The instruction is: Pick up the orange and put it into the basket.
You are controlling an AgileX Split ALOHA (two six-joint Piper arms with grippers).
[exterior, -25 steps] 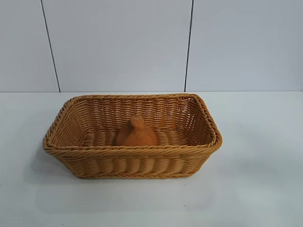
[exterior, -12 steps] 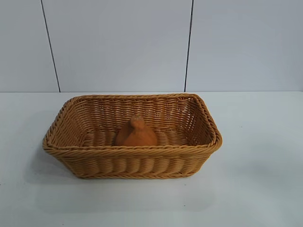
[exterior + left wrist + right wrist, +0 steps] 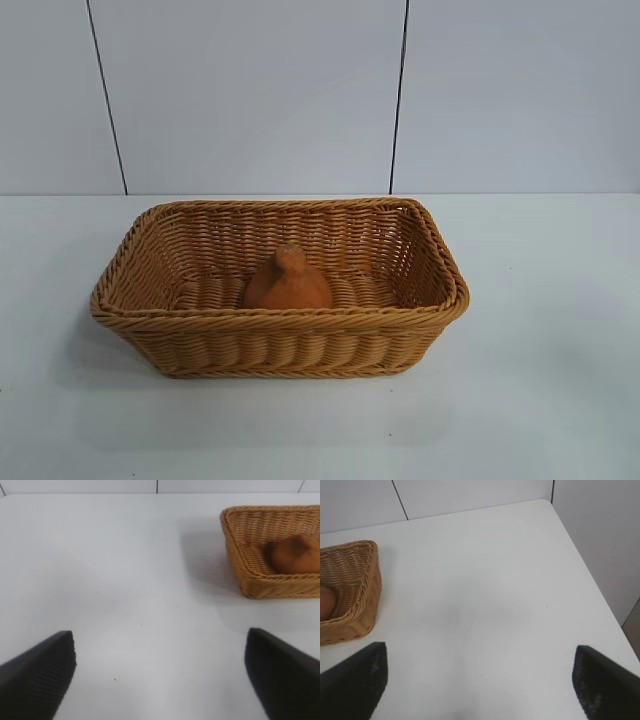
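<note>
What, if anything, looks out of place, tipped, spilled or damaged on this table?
Nothing stands out. The orange sits inside the basket, which stands level and intact on the table. Both claws are open, away from it.

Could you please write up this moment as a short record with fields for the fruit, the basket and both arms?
orange: lying inside the basket, near the middle of its floor
basket: on the white table, upright
left gripper: open, above bare table, away from the basket
right gripper: open, above bare table, away from the basket
task state: orange is in the basket
</note>
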